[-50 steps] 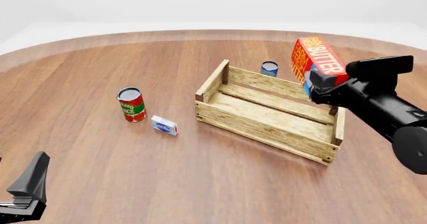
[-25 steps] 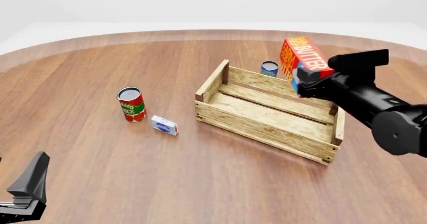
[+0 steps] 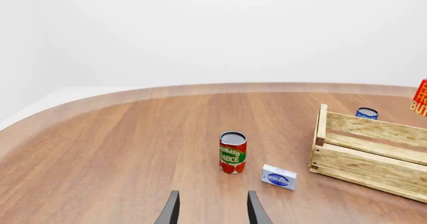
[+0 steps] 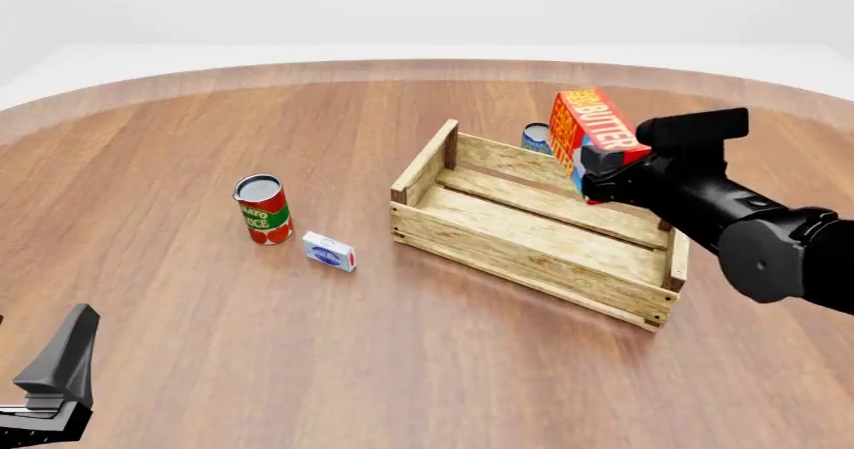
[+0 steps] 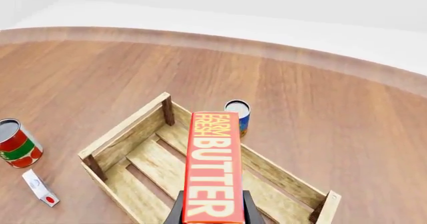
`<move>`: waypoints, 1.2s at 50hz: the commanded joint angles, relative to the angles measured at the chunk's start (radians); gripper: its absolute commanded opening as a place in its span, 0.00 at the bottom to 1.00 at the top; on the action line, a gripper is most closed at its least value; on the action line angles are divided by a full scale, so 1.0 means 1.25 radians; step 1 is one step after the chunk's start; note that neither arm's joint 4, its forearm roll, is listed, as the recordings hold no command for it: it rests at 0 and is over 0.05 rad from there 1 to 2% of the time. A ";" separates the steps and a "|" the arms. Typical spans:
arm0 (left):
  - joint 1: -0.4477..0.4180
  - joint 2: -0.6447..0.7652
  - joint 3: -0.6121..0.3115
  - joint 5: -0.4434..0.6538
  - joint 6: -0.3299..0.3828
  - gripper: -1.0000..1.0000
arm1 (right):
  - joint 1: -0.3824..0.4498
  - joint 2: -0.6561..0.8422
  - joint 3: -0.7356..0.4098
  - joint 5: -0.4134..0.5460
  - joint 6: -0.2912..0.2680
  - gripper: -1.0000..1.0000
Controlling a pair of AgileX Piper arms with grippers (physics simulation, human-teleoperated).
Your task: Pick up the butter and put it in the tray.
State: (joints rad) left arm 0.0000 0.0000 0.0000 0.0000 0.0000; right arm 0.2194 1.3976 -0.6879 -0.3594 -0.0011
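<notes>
The butter (image 4: pixel 591 129), a red-orange carton with white lettering, hangs tilted in the air above the far right part of the tray (image 4: pixel 534 239). My right gripper (image 4: pixel 597 169) is shut on its lower end. In the right wrist view the butter (image 5: pixel 213 164) runs lengthwise between the two fingers, over the slatted floor of the tray (image 5: pixel 153 159). My left gripper (image 3: pixel 212 211) stands open with nothing in it, low at the table's near left (image 4: pixel 54 389). A sliver of the butter (image 3: pixel 420 97) shows at the edge of the left wrist view, beyond the tray (image 3: pixel 367 156).
A red tomato sauce can (image 4: pixel 263 209) and a small blue-white box (image 4: pixel 328 251) stand left of the tray. A blue can (image 4: pixel 535 137) sits behind the tray's far wall, partly hidden by the butter. The round wooden table's rim curves along the back.
My right gripper has carried the butter to the left and lower, from above the tray's far right corner to above its far right part. The left arm has not moved.
</notes>
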 commanded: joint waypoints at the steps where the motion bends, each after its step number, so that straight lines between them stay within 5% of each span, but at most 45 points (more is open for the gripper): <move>1: 0.000 0.000 0.000 0.000 0.000 1.00 | 0.001 0.013 -0.016 -0.009 0.019 0.00; 60: 0.000 0.000 0.000 0.000 0.000 1.00 | 0.007 0.139 -0.032 -0.048 0.050 0.00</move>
State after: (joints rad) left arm 0.0000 0.0000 0.0000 0.0000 0.0000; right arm 0.2298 1.5604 -0.7074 -0.4090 0.0393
